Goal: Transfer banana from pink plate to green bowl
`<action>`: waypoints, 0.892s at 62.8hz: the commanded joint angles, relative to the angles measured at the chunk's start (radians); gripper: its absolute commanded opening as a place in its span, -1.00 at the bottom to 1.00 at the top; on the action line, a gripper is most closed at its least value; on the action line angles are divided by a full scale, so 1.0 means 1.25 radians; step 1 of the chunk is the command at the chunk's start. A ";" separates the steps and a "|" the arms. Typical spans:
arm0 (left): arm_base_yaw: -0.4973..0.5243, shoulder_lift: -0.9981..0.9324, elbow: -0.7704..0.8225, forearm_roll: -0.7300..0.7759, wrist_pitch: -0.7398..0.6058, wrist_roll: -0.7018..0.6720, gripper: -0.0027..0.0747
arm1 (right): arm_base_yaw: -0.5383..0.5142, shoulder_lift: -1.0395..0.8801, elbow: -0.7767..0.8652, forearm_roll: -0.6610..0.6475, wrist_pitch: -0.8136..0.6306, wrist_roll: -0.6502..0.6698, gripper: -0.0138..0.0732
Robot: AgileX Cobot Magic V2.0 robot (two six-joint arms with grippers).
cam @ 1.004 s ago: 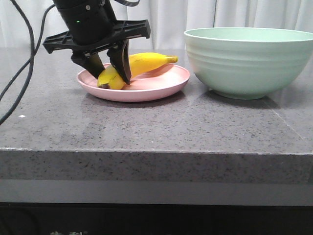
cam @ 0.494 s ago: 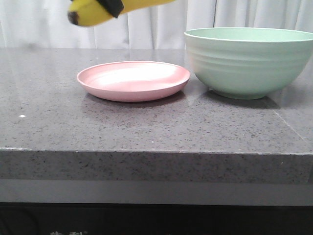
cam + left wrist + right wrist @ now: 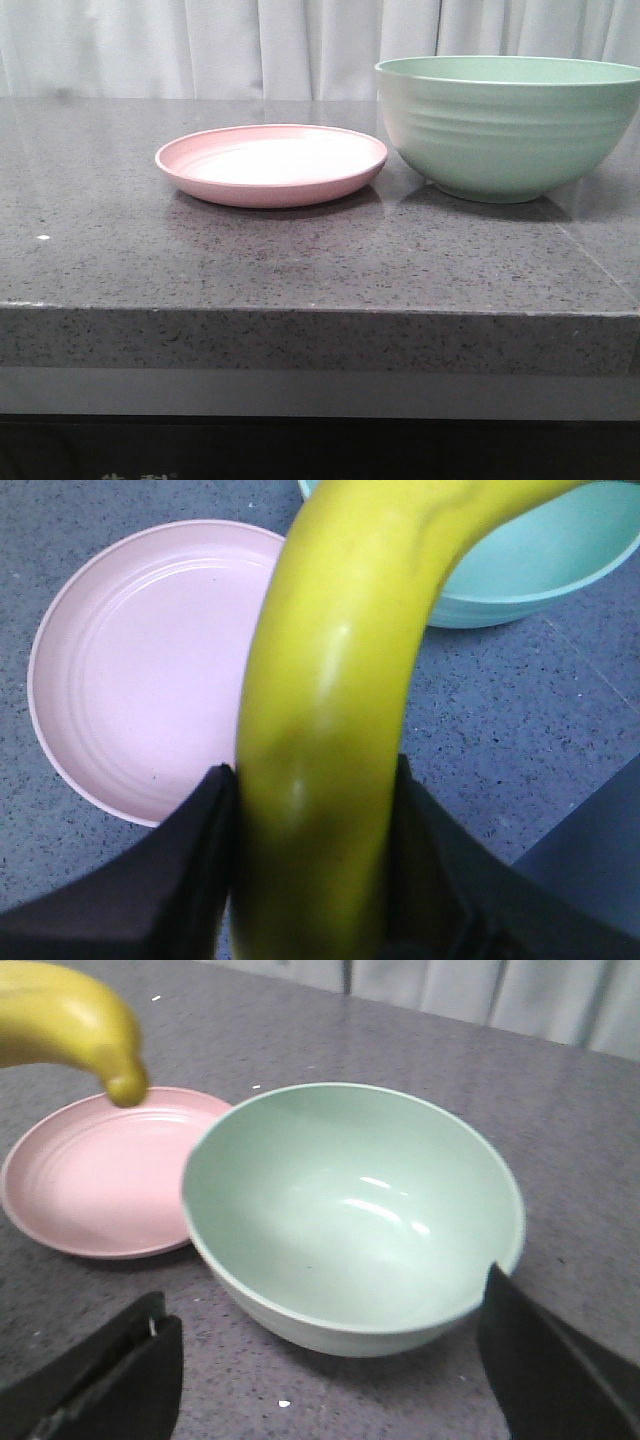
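While the banana (image 3: 320,730) was clamped aloft in the left gripper (image 3: 312,880), the pink plate (image 3: 190,165) sat emptied; the green bowl (image 3: 510,130) remained unfilled, right gripper (image 3: 330,1380) held apart.

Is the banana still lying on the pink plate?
No. The pink plate is bare in the front view, and the left gripper holds the banana above it.

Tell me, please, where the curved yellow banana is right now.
The curved yellow banana is clamped in the left gripper, in the air above the shallow round pink plate and beside the deep mint-green bowl; the front view misses it.
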 commanded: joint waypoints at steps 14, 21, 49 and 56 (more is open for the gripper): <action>-0.006 -0.028 -0.021 -0.004 -0.057 -0.006 -0.95 | 0.133 0.253 -0.331 -0.005 0.180 -0.171 0.73; -0.006 -0.028 -0.021 -0.004 -0.057 -0.006 -0.95 | 0.135 0.343 -0.450 -0.005 0.302 -0.219 0.73; -0.006 -0.028 -0.021 -0.004 -0.057 -0.006 -0.95 | 0.178 0.564 -0.748 -0.005 0.467 -0.329 0.73; -0.006 -0.028 -0.021 -0.004 -0.057 -0.006 -0.95 | 0.189 0.599 -0.786 -0.007 0.483 -0.336 0.71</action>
